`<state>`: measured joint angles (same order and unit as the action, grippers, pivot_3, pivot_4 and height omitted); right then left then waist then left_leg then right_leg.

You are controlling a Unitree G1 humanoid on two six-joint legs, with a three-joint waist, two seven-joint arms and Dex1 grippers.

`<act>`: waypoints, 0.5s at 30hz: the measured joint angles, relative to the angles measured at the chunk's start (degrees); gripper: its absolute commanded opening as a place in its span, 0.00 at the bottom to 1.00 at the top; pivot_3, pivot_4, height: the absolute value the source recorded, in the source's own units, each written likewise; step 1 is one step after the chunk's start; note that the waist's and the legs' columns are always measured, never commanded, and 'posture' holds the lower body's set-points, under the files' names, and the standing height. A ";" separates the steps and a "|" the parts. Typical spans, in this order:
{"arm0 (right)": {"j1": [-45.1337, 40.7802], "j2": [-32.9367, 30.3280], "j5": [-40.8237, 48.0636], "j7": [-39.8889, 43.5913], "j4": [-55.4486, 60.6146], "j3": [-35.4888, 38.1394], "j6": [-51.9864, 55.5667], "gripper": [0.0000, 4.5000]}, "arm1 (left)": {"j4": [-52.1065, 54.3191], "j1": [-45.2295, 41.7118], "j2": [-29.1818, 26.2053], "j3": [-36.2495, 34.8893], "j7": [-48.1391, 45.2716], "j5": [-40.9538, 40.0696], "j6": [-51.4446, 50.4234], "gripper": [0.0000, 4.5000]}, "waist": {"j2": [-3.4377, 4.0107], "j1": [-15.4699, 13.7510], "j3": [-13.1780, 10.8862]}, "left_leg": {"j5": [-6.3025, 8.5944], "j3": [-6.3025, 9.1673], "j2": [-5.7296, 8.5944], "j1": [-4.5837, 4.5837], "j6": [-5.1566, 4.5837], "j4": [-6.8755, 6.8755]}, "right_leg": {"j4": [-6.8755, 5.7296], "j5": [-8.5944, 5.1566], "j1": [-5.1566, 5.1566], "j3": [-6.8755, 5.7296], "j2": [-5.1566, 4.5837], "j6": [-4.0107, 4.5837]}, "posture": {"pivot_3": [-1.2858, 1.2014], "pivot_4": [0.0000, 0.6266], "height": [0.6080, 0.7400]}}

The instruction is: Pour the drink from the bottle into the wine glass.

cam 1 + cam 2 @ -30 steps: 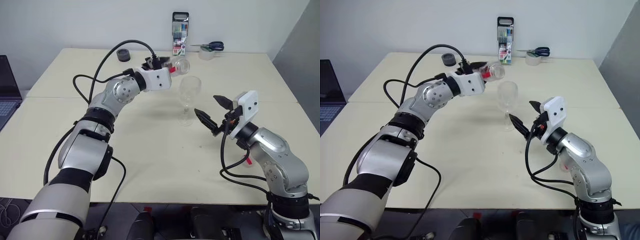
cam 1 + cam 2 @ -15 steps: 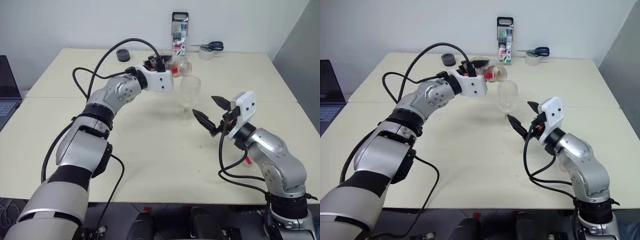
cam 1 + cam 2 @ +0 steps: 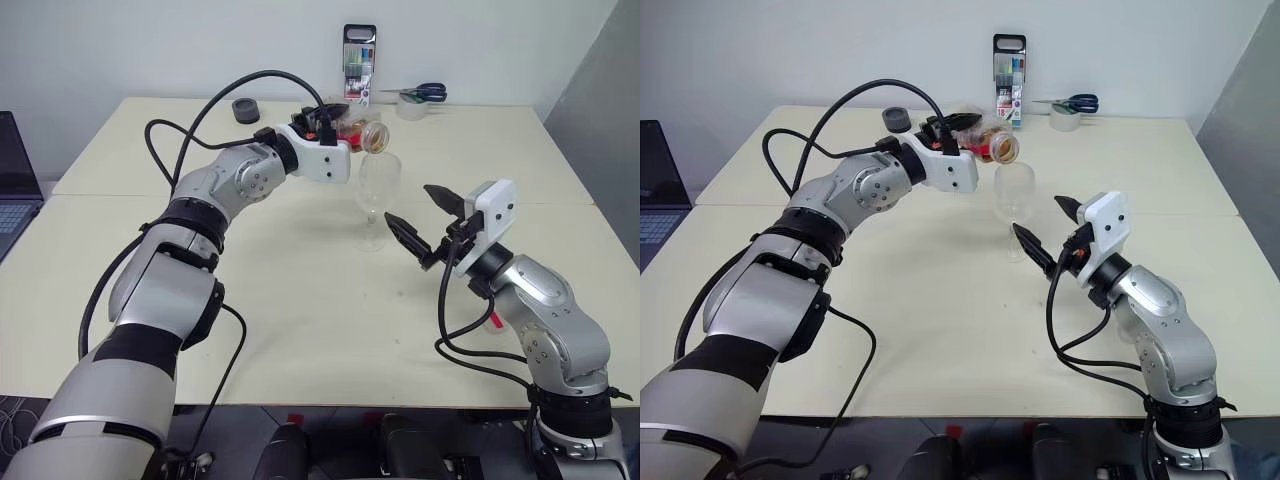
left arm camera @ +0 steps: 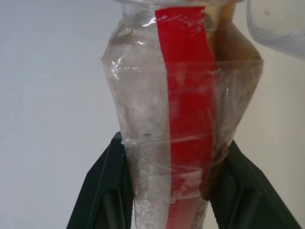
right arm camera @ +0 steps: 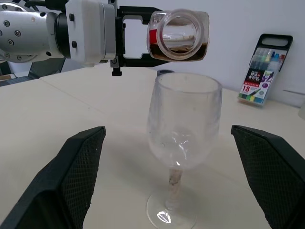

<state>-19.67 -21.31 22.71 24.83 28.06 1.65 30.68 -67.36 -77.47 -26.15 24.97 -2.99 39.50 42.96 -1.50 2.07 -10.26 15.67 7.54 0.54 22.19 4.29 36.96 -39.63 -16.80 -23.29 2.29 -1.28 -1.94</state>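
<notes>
The left gripper (image 3: 952, 128) clenches the tipped bottle (image 5: 178, 36) above the wine glass (image 5: 183, 129); the drink (image 5: 177, 49) could miss the rim (right gripper (image 3: 417, 220) gapes empty).

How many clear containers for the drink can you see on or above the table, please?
2: the bottle is held on its side in the left end effector, mouth above the wine glass, which stands on the table.
</notes>
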 measured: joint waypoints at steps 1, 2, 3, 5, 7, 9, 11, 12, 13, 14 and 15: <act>0.12 -0.05 -0.14 0.03 0.00 -0.25 -0.15 1.00 | -0.14 -0.15 -0.02 0.10 0.09 0.13 -0.01 0.37 | 0.00 0.00 0.00 | 0.00 0.00 0.00 0.00 0.00 0.00 | 0.00 0.00 0.00 0.00 0.00 0.00 | 0.52 0.24 1.00; 0.22 -0.05 -0.19 0.05 0.00 -0.47 -0.20 1.00 | -0.24 -0.30 -0.06 0.25 0.17 0.18 -0.01 0.37 | 0.00 0.00 0.00 | 0.00 0.00 0.00 0.00 0.00 0.00 | 0.00 0.00 0.00 0.00 0.00 0.00 | 0.52 0.24 1.00; 0.31 -0.05 -0.21 0.07 0.00 -0.62 -0.27 1.00 | -0.31 -0.52 -0.10 0.59 0.40 0.35 -0.03 0.37 | 0.00 0.00 0.00 | 0.00 0.00 0.00 0.00 0.00 0.00 | 0.00 0.00 0.00 0.00 0.00 0.00 | 0.52 0.24 1.00; 0.46 -0.08 -0.21 0.08 0.00 -0.66 -0.36 1.00 | -0.42 -0.90 -0.16 0.80 1.06 1.00 -0.04 0.37 | 0.00 0.00 0.00 | 0.00 0.00 0.00 0.00 0.00 0.01 | -0.01 0.00 0.00 0.00 0.00 0.00 | 0.52 0.24 1.00; 0.50 -0.15 -0.21 0.11 0.00 -0.66 -0.38 1.00 | -0.48 -1.19 -0.20 1.13 1.23 1.32 -0.04 0.37 | 0.00 0.00 0.00 | 0.00 0.00 0.00 0.00 0.00 0.01 | -0.02 0.00 0.00 0.01 0.00 0.00 | 0.52 0.24 1.00; 0.57 -0.21 -0.21 0.18 0.00 -0.68 -0.45 1.00 | -0.69 -1.48 -0.23 1.74 1.44 1.62 -0.08 0.37 | 0.00 0.00 0.00 | 0.00 0.00 0.00 -0.01 0.00 0.01 | -0.03 0.00 0.00 0.01 0.00 0.00 | 0.52 0.24 1.00; 0.88 -0.31 -0.21 0.33 0.00 -0.68 -0.80 1.00 | -0.90 -1.58 -0.23 1.85 1.93 1.82 -0.15 0.37 | 0.00 0.00 0.00 | 0.00 -0.01 0.00 -0.01 0.00 0.02 | -0.03 0.00 0.00 0.01 0.00 0.00 | 0.52 0.24 1.00; 1.12 -0.42 -0.21 0.48 0.00 -0.68 -1.16 1.00 | -0.97 -1.59 -0.24 1.90 2.30 1.92 -0.21 0.37 | 0.00 0.00 0.00 | 0.00 0.00 0.00 -0.01 0.00 0.02 | -0.03 0.00 0.00 0.01 0.00 0.00 | 0.52 0.24 1.00; 1.22 -0.50 -0.21 0.57 0.00 -0.68 -1.31 1.00 | -1.02 -1.60 -0.24 1.92 2.37 1.98 -0.24 0.37 | 0.00 0.00 0.00 | 0.00 -0.01 0.00 -0.01 0.00 0.02 | -0.04 0.00 0.00 0.01 0.00 0.00 | 0.52 0.24 1.00; 1.33 -0.59 -0.21 0.64 0.00 -0.68 -1.47 1.00 | -1.11 -1.66 -0.24 2.06 2.43 2.09 -0.29 0.37 | 0.00 0.01 0.00 | -0.01 -0.01 0.01 -0.01 0.01 0.02 | -0.04 0.00 0.00 0.01 0.00 0.00 | 0.52 0.24 1.00; 1.51 -0.70 -0.21 0.80 0.01 -0.68 -1.63 1.00 | -1.28 -1.77 -0.24 2.24 2.46 2.21 -0.34 0.37 | 0.00 0.01 0.00 | -0.01 -0.01 0.01 -0.01 0.02 0.03 | -0.05 0.00 0.00 0.01 0.00 0.00 | 0.52 0.24 1.00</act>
<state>-18.16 -22.01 22.50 25.63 28.07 0.97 29.05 -68.64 -79.24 -26.39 27.21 -0.53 41.70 42.61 -1.50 2.08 -10.26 15.66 7.54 0.55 22.19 4.32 36.99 -39.68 -16.80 -23.29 2.30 -1.28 -1.94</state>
